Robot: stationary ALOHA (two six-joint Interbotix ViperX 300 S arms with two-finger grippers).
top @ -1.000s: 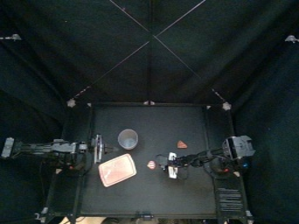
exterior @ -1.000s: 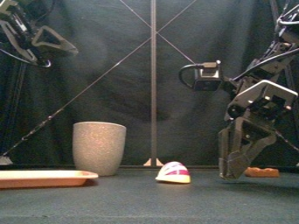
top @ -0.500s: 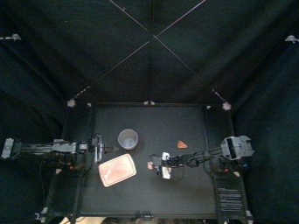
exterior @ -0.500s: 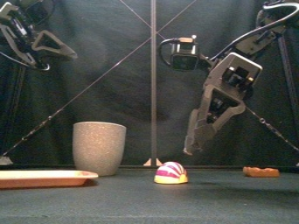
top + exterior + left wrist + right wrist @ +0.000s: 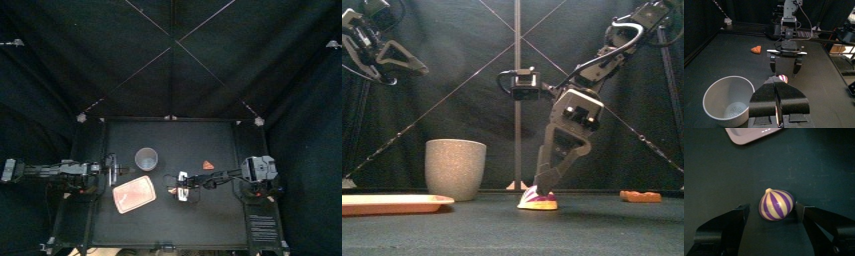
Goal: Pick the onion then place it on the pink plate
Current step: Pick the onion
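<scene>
Right gripper (image 5: 772, 206): jaws wide open, empty, straddling the rounded striped onion (image 5: 777, 204) with the right jaw against it; risk: off-centre closing may roll it out from between them.

our right gripper (image 5: 541, 188) out near the middle, tipped down low, jaws wide apart, left gripper (image 5: 778, 86) parked high, jaws together

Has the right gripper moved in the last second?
Yes. In the front view the right gripper has swung left, away from the small orange toy, and now stands open over the striped toy onion.
</scene>
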